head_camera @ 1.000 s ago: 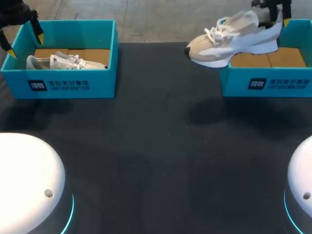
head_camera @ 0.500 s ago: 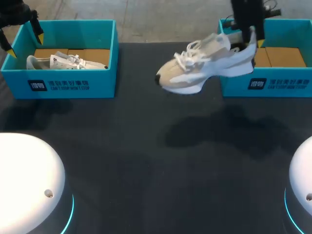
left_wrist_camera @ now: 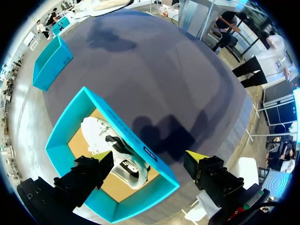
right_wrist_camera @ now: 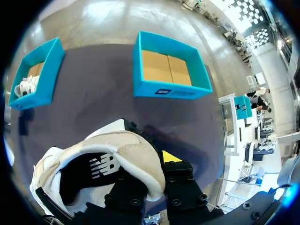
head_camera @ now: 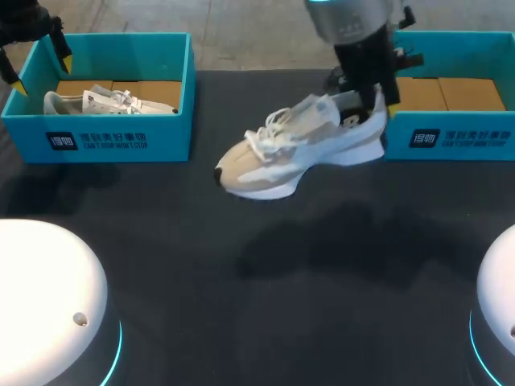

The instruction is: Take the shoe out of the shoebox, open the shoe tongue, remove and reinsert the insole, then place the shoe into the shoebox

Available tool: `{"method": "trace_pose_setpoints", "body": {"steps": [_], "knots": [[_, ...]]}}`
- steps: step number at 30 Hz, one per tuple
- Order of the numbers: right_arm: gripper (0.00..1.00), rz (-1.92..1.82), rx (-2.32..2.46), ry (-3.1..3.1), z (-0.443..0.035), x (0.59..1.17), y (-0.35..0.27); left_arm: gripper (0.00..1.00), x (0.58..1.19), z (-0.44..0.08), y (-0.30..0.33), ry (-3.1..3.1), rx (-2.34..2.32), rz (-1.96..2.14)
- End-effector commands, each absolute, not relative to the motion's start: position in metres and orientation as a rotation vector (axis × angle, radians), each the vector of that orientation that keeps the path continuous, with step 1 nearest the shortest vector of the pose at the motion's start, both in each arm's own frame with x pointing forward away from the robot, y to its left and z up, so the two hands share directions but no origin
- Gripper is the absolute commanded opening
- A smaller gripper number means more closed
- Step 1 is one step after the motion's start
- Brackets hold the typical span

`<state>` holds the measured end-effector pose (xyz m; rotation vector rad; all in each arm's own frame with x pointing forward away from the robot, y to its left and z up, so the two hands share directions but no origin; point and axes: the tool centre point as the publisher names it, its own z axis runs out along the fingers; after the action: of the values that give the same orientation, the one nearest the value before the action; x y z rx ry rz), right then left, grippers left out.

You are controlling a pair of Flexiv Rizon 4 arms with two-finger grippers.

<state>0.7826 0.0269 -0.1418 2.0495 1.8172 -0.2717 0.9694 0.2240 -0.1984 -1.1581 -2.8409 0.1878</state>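
Note:
A beige and white shoe [head_camera: 298,149] hangs above the dark table, toe toward the left. My right gripper [head_camera: 372,98] is shut on its heel collar. In the right wrist view the heel [right_wrist_camera: 119,157] sits clamped in that gripper [right_wrist_camera: 152,177], one yellow tip showing beside it. The right shoebox [head_camera: 451,138] behind it is teal, showing only its cardboard floor. My left gripper [head_camera: 38,64] stands open over the far left end of the left shoebox [head_camera: 105,141], which holds a second white shoe [head_camera: 109,100]. From the left wrist, that gripper [left_wrist_camera: 150,161] hovers open above this box [left_wrist_camera: 140,151] and shoe [left_wrist_camera: 101,136].
Both teal boxes stand along the table's far edge, the left shoebox [right_wrist_camera: 33,79] and the right shoebox [right_wrist_camera: 168,90]. Two white robot bases [head_camera: 48,297] [head_camera: 499,297] fill the near corners. Dark table surface [head_camera: 265,305] lies beneath the hanging shoe.
My right arm has carried the shoe out from over the right shoebox, leftward and toward me, lower over the table's middle. The left arm has not moved.

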Motion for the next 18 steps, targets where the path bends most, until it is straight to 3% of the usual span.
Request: {"method": "trace_pose_setpoints", "body": {"steps": [1, 18], "knots": [[0.00, -0.290, 2.026, 1.804, -0.146, 0.770, 0.047, 1.00, 0.968, -0.198, 0.224, -2.842, -1.159, 0.184], [0.00, -0.364, 1.961, 1.829, -0.174, 0.717, 0.092, 1.00, 0.968, -0.198, 0.224, -2.842, -1.159, 0.184]]}}
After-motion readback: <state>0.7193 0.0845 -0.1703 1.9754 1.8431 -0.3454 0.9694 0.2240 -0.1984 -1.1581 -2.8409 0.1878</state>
